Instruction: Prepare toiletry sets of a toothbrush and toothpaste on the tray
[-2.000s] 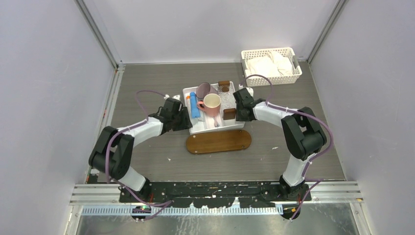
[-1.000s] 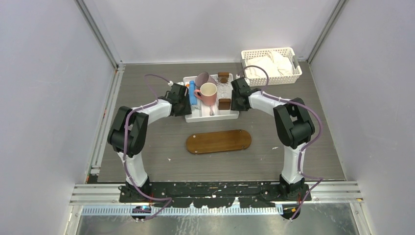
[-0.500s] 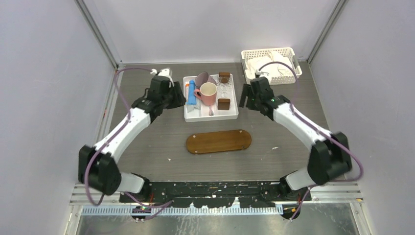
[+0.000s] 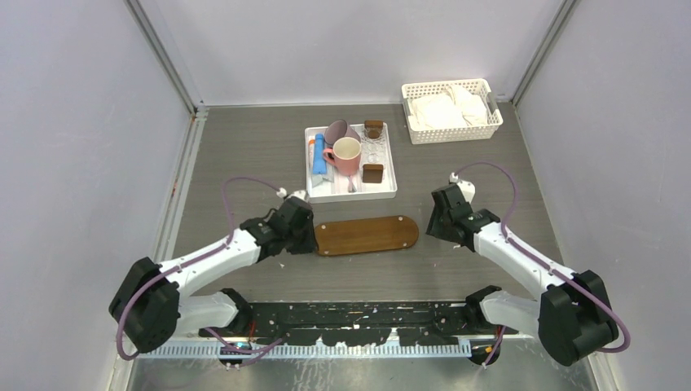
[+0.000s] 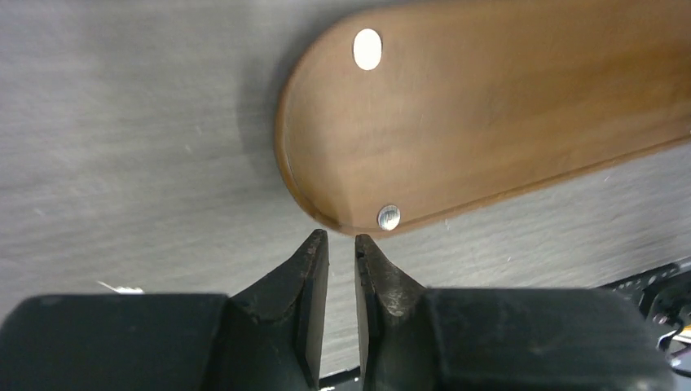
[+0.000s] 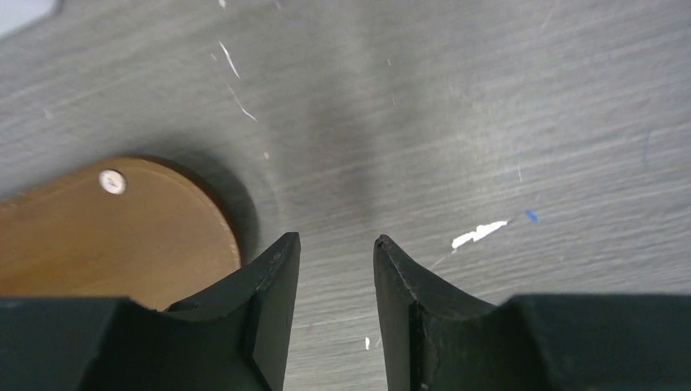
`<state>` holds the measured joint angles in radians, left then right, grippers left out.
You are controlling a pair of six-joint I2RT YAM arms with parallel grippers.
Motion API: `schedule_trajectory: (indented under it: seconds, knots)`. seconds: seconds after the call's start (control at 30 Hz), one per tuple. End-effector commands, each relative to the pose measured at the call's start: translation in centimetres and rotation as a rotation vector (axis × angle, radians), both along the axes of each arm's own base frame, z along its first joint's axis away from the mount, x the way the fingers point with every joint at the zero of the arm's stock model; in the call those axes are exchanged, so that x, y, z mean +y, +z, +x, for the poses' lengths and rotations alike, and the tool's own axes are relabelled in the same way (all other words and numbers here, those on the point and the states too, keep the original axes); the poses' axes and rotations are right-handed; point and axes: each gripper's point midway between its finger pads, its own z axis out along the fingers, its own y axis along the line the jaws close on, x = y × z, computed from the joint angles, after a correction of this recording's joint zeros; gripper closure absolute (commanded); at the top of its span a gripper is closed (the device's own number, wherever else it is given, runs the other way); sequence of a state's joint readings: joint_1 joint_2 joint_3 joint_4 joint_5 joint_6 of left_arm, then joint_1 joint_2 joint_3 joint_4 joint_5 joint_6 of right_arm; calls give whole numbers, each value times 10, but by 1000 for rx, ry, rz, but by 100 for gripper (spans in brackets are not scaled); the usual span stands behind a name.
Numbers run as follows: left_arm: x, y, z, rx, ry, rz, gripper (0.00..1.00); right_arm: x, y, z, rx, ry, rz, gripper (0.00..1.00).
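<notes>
White tray (image 4: 391,183): blue tube (image 4: 320,165), mugs (image 4: 349,153). Basket (image 4: 451,132): cloths (image 4: 446,108). Wooden tray (image 4: 367,235) long axis left-right. Left tool (image 5: 341,244) narrow gap, right tool (image 6: 336,244) wider, both empty.

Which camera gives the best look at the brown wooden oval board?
The top view: the brown wooden oval board shows whole there. The left wrist view shows only one rounded end, close up; the right wrist view, a slice of the other.

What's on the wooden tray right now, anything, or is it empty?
Empty. From above, the wooden tray shows only bare wood, with nothing lying on it.
</notes>
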<state>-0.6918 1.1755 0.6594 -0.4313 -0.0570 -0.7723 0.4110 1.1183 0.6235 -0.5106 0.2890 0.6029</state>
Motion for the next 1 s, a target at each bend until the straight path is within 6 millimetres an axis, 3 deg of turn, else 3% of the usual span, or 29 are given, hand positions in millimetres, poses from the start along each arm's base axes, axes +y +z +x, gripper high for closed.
schedule_trajectory:
  seconds: [0.0,0.2,0.43,0.97]
  knots:
    - [-14,-4,-6,-35,63,-37,79,11,-1,-2,-23,-45,90,56]
    - [-14,-24,-12,-16,74,1,79,27,-20,-5,28,-21,114,60]
    - [-18,-38,-5,-2,79,32,79,36,-22,-2,30,11,87,60]
    - [-18,-31,-3,-18,65,38,79,46,-20,13,21,31,60,62]
